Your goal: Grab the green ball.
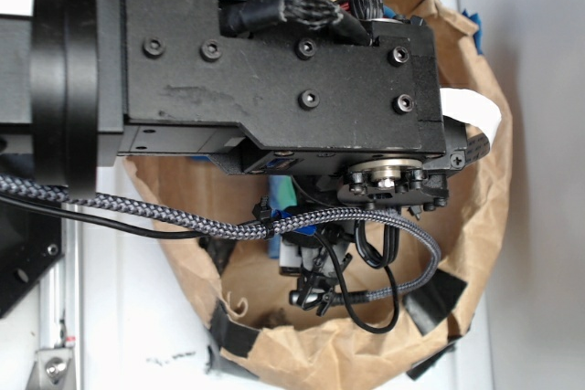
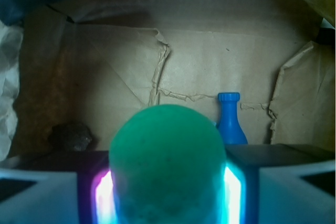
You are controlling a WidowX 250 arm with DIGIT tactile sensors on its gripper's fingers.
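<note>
Paper bag [image 2: 210, 61]: one, brown, creased, holding everything. Blue bottle [image 2: 230, 121]: one, lying on its side behind the ball. Dark lump [image 2: 71, 136]: one, left (unidentifiable). Green ball [image 2: 167, 163]: one, clamped between the tool [image 2: 168, 192] pads. Arm [image 1: 274, 52] blocks the exterior view.

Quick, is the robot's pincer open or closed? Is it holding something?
Pincer: closed on the green ball, which sits squeezed between its two fingers.
</note>
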